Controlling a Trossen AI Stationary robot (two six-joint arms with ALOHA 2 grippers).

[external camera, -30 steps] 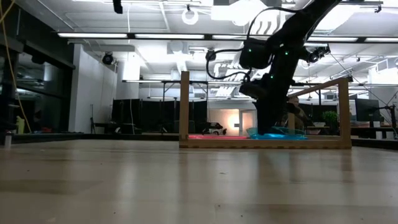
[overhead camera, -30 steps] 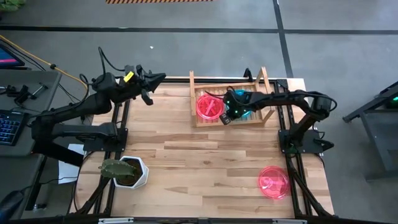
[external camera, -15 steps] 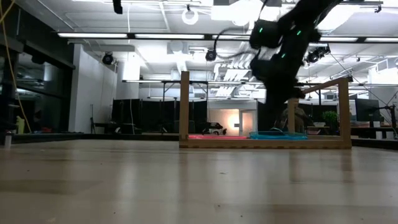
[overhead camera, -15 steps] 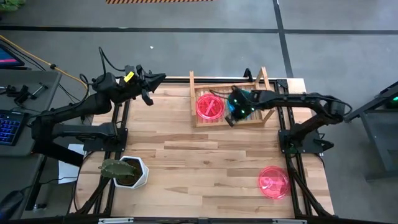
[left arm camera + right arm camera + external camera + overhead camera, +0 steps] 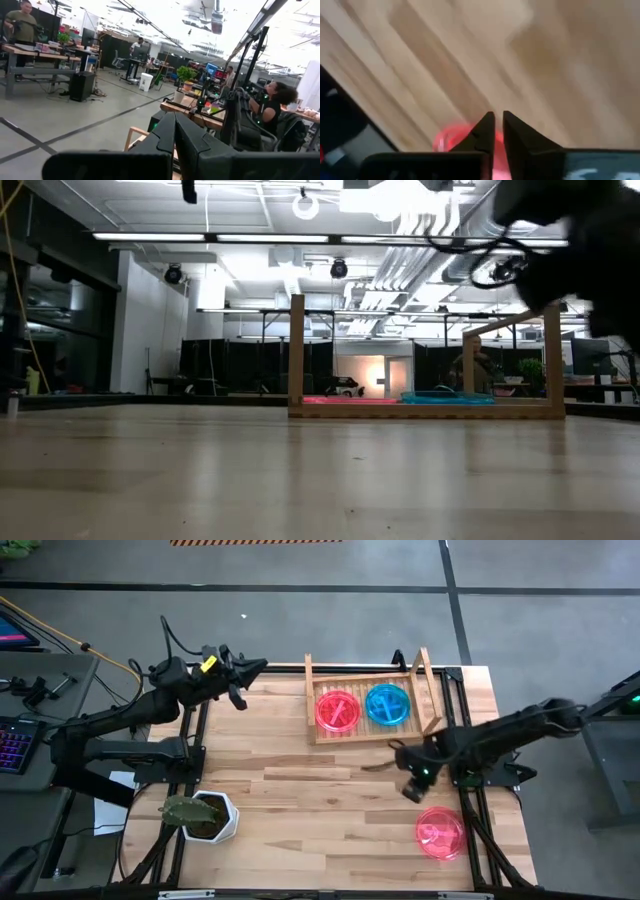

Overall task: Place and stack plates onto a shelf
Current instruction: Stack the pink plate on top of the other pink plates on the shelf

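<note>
While the shelf [image 5: 366, 706] at upper centre already holds a pink plate [image 5: 337, 710] and a blue plate [image 5: 387, 704] side by side, you have one loose pink plate [image 5: 440, 832] left at lower right. Your right gripper [image 5: 411, 787], fingers nearly together and empty, hangs just above it; the left gripper [image 5: 255, 666] waits upper left, pressed shut.

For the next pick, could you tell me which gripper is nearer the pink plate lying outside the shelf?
Right. The right gripper hovers just beside that pink plate; the left gripper waits across the table.
</note>
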